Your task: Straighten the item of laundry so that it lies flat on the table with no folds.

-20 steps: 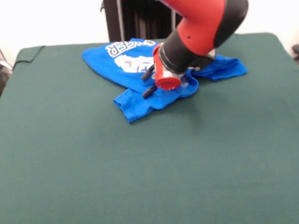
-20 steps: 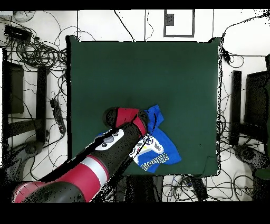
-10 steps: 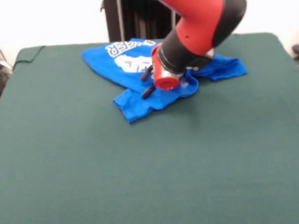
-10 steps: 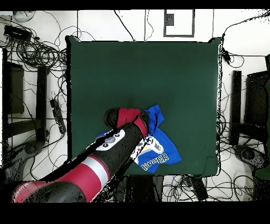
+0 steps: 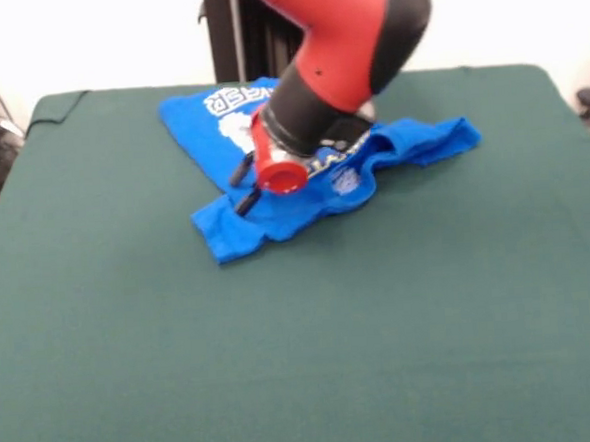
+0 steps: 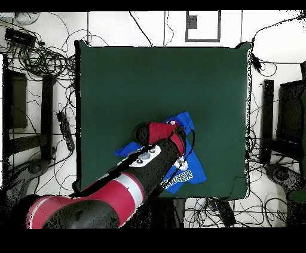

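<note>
The bright blue T-shirt (image 5: 260, 221) lies crumpled at the far middle of the dark green table (image 5: 304, 361), with white lettering showing near the far edge and one sleeve stretched out to the right. My gripper (image 5: 333, 161) is down on the shirt's left part, its two black fingers showing beside the red and black wrist. In the overhead view the shirt (image 6: 190, 172) shows near the table's (image 6: 155, 77) bottom edge, with the arm lying over it and covering the gripper (image 6: 174, 132).
The black pedestal (image 5: 248, 33) stands behind the table's far edge. Cables (image 6: 42, 59) and dark equipment lie on the floor round the table. The shirt sits close to the table edge nearest the robot.
The arm has swung to the left in the front view. The shirt has shifted left with it, and its right sleeve now trails out longer.
</note>
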